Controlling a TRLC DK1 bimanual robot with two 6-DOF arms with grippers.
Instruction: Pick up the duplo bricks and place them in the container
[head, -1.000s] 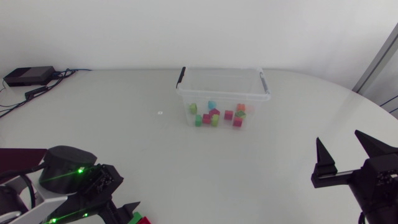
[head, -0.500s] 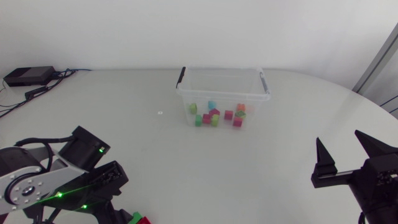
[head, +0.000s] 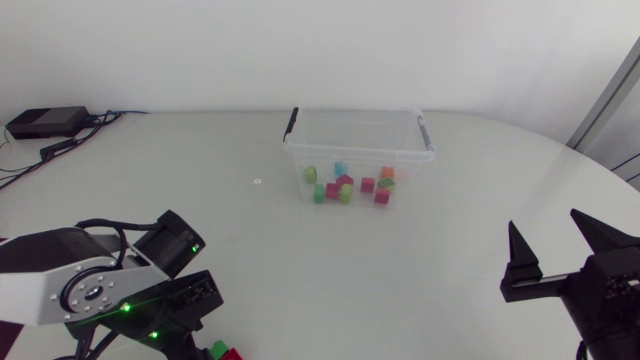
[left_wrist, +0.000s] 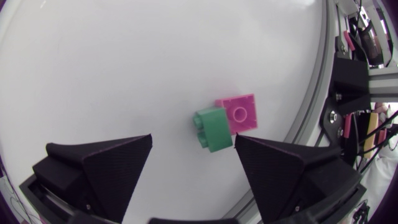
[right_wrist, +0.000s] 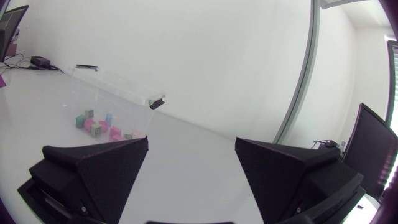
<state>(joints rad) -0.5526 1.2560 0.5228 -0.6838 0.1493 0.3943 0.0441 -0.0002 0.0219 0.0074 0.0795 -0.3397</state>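
A green duplo brick and a pink one lie touching each other on the white table, close to its front edge. My left gripper hovers over them, open, the green brick just ahead of the gap between its fingers. From above, the same green brick and pink brick peek out beside my left arm. The clear container stands at the back middle with several coloured bricks inside. My right gripper rests open and empty at the right, facing the container.
A black box with cables sits at the table's far left corner. A small white mark lies left of the container. The table's front edge runs right beside the two bricks.
My left arm has swung rightward along the front edge, bringing its wrist closer over the two bricks. The right arm has stayed still.
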